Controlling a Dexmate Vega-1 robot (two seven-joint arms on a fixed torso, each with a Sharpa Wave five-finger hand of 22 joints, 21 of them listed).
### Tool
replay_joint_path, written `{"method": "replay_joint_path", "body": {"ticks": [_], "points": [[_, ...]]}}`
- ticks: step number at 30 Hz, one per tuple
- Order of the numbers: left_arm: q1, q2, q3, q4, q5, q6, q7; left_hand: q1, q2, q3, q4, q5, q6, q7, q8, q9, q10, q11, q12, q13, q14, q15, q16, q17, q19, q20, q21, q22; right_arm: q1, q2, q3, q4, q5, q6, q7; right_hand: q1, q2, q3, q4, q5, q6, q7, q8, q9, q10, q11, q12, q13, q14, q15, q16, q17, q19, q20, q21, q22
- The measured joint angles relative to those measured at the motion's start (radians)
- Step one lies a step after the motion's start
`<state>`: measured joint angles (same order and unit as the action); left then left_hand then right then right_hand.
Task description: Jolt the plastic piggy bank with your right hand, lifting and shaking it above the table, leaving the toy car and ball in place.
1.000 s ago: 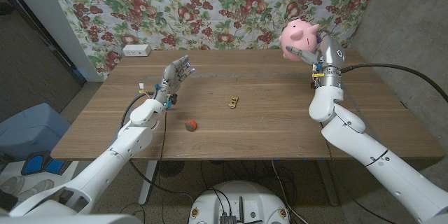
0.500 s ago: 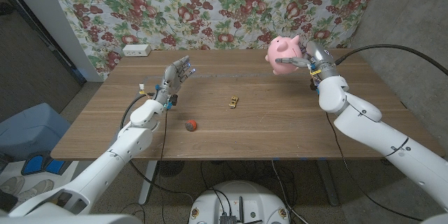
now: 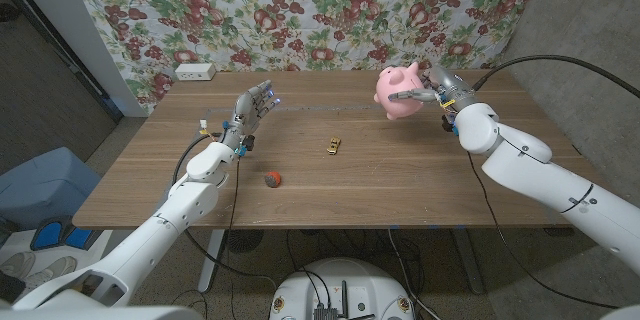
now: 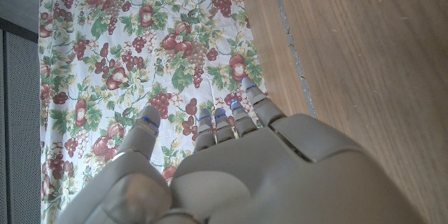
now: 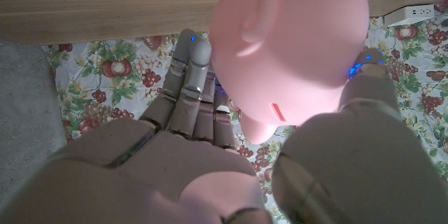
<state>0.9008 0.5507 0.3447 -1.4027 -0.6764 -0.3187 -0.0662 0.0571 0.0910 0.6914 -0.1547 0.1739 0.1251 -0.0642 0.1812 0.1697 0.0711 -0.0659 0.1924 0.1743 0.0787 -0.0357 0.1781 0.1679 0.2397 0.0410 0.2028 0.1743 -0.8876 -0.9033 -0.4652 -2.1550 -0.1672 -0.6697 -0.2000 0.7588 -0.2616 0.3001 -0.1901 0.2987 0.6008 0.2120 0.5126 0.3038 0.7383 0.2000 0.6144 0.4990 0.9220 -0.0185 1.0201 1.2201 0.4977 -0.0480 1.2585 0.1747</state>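
Note:
My right hand [image 3: 432, 89] holds the pink plastic piggy bank [image 3: 398, 90] in the air above the table's far right part, fingers wrapped around its body. In the right wrist view the piggy bank [image 5: 294, 42] sits between the fingers [image 5: 192, 91] and thumb of my right hand [image 5: 231, 154], its coin slot showing. A small yellow toy car [image 3: 333, 145] stands near the table's middle. A red ball [image 3: 271, 178] lies in front of it, toward the left. My left hand [image 3: 250, 110] is raised over the table's left part, open, fingers apart; the left wrist view shows this hand [image 4: 231, 161] empty.
The wooden table [image 3: 400, 180] has bare room on its right and front. A white power strip [image 3: 195, 72] lies at the far left corner. A flowered cloth [image 3: 300, 10] hangs behind the table. A black cable [image 3: 540, 60] arcs from my right arm.
My right hand has carried the piggy bank leftward and lower, from the far right corner toward the table's middle. The left hand, car and ball have stayed put.

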Motion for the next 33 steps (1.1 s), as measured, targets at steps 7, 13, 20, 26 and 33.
{"method": "replay_joint_path", "body": {"ticks": [7, 13, 20, 26, 33], "points": [[-0.002, -0.001, 0.002, 0.001, 0.000, 0.000, 0.000, 0.000, 0.000, 0.000, 0.000, 0.000, 0.000, 0.000, 0.000, 0.000, 0.000, 0.000, 0.000, 0.000, 0.000, 0.000, 0.000, 0.000, 0.000, 0.000, 0.000, 0.000, -0.008, 0.009, -0.003, 0.004, -0.002, -0.001, -0.050, 0.000, 0.000, 0.000, 0.000, 0.000, 0.005, 0.002, 0.002, 0.000, 0.011, -0.010, 0.000, 0.000, 0.000, 0.000, 0.001, 0.000, 0.000, 0.000, 0.000, 0.000], [-0.007, -0.004, 0.003, 0.007, 0.001, 0.001, 0.000, 0.000, 0.000, 0.000, 0.000, 0.000, 0.000, 0.000, 0.000, 0.000, 0.000, 0.000, 0.000, 0.000, 0.000, 0.000, 0.000, 0.000, 0.000, 0.000, 0.000, 0.000, -0.034, 0.047, 0.000, 0.026, -0.036, 0.029, -0.164, 0.000, 0.000, 0.000, 0.000, 0.000, 0.005, 0.002, 0.002, 0.000, 0.016, -0.005, 0.000, 0.000, 0.005, -0.005, 0.001, -0.003, 0.000, 0.000, 0.000, 0.000], [-0.012, -0.006, 0.004, 0.013, 0.003, 0.001, 0.000, 0.000, 0.000, 0.000, 0.000, 0.000, 0.000, 0.000, 0.000, 0.000, 0.000, 0.000, 0.000, 0.000, 0.000, 0.000, 0.000, 0.000, 0.000, 0.000, 0.000, 0.000, -0.063, 0.123, 0.011, 0.069, -0.087, 0.061, -0.326, 0.000, 0.000, 0.000, 0.000, 0.000, 0.005, 0.002, 0.002, 0.000, 0.016, -0.005, 0.000, 0.000, 0.005, -0.005, 0.001, -0.003, 0.000, 0.000, 0.000, 0.000], [-0.016, -0.008, 0.004, 0.017, 0.003, 0.002, 0.000, 0.000, 0.000, 0.000, 0.000, 0.000, 0.000, 0.000, 0.000, 0.000, 0.000, 0.000, 0.000, 0.000, 0.000, 0.000, 0.000, 0.000, 0.000, 0.000, 0.000, 0.000, -0.080, 0.197, 0.023, 0.109, -0.116, 0.076, -0.429, 0.000, 0.000, 0.000, 0.000, 0.000, 0.005, 0.002, 0.002, 0.000, 0.016, -0.005, 0.000, 0.000, 0.005, -0.005, 0.001, -0.003, 0.000, 0.000, 0.007, -0.003], [-0.023, -0.010, 0.006, 0.025, 0.004, 0.002, -0.001, 0.000, 0.000, 0.000, 0.000, 0.000, 0.000, 0.000, 0.000, 0.000, 0.000, 0.000, 0.000, 0.000, 0.000, 0.000, 0.000, 0.000, 0.000, 0.000, 0.000, 0.000, -0.094, 0.286, 0.040, 0.154, -0.155, 0.099, -0.587, 0.000, 0.000, 0.000, 0.000, 0.000, 0.012, 0.002, 0.000, 0.000, 0.016, -0.005, -0.001, 0.000, 0.005, -0.005, 0.001, -0.003, 0.000, 0.000, 0.007, -0.003]]}}
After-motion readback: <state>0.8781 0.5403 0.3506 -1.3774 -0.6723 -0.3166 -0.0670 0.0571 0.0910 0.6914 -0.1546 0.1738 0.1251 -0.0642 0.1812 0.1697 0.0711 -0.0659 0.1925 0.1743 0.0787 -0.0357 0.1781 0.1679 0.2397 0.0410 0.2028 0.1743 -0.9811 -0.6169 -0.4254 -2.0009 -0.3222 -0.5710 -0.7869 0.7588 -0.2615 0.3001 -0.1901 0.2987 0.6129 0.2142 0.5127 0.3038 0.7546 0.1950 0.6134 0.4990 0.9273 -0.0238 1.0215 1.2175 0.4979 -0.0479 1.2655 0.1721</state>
